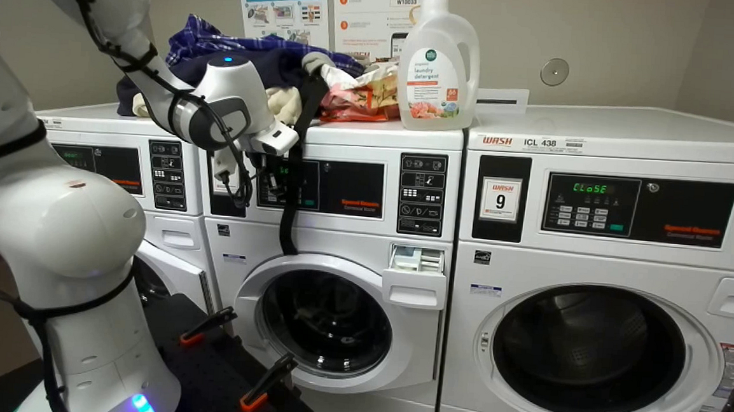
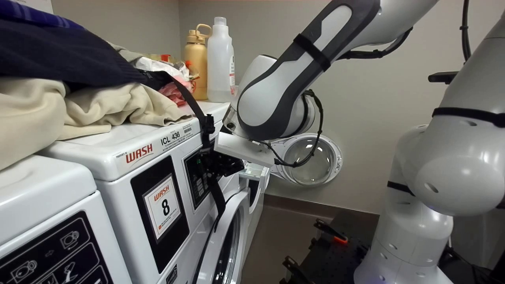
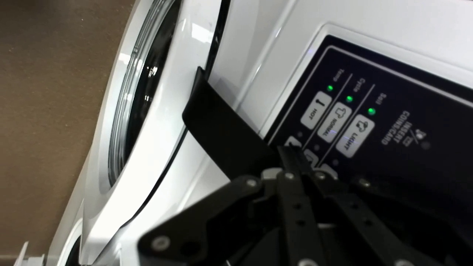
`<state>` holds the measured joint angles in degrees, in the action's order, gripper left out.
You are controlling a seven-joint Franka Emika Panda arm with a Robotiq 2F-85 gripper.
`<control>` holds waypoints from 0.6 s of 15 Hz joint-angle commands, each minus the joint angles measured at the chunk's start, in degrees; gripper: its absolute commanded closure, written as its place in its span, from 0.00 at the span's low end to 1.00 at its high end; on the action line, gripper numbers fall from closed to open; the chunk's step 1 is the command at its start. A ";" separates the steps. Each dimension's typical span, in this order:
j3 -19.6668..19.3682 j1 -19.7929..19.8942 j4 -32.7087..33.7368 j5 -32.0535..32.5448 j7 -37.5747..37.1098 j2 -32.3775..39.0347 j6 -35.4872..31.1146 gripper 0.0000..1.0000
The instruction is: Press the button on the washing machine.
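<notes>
The washing machine [image 1: 345, 243] is a white front-loader with a round porthole door, in the middle of an exterior view; its "8" sticker [image 2: 165, 207] also shows. Its dark control panel [image 3: 391, 81] fills the right of the wrist view, with HOT [image 3: 316, 110], NORMAL [image 3: 334, 122] and LIGHT [image 3: 355, 136] buttons and lit green lights. My gripper [image 3: 294, 149] is shut and holds nothing. It also shows in both exterior views [image 1: 272, 178] [image 2: 209, 163]. Its tips lie over the lower buttons and partly hide them. I cannot tell whether they touch the panel.
A black strap [image 3: 229, 129] hangs down the machine beside my fingertips. The detergent drawer [image 1: 418, 260] is pulled out. Laundry [image 1: 267, 66] and a detergent bottle [image 1: 438, 64] stand on top. The "9" machine [image 1: 593, 264] has its door [image 2: 311, 157] open. Clamps [image 1: 267, 384] sit near my base.
</notes>
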<state>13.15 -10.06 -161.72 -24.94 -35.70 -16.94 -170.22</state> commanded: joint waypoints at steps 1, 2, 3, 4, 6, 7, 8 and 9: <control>1.06 0.78 -0.06 -0.27 -3.89 1.28 -5.60 1.00; 0.98 0.70 -0.10 -0.34 -4.65 1.13 -5.62 1.00; 0.94 0.69 -0.12 -0.31 -5.33 1.01 -5.52 1.00; 0.71 0.51 -0.12 -0.48 -5.78 0.80 -5.18 1.00; 0.29 0.23 -0.12 -0.85 -6.82 0.36 -4.54 1.00; 0.37 0.58 -0.11 -0.40 -7.43 0.15 -4.01 1.00; 0.47 1.08 -0.11 0.35 -7.59 -0.10 -3.10 1.00; 0.39 1.33 -0.11 1.06 -7.61 -0.45 -1.62 1.00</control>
<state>13.30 -10.10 -161.83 -25.08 -41.96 -16.95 -170.57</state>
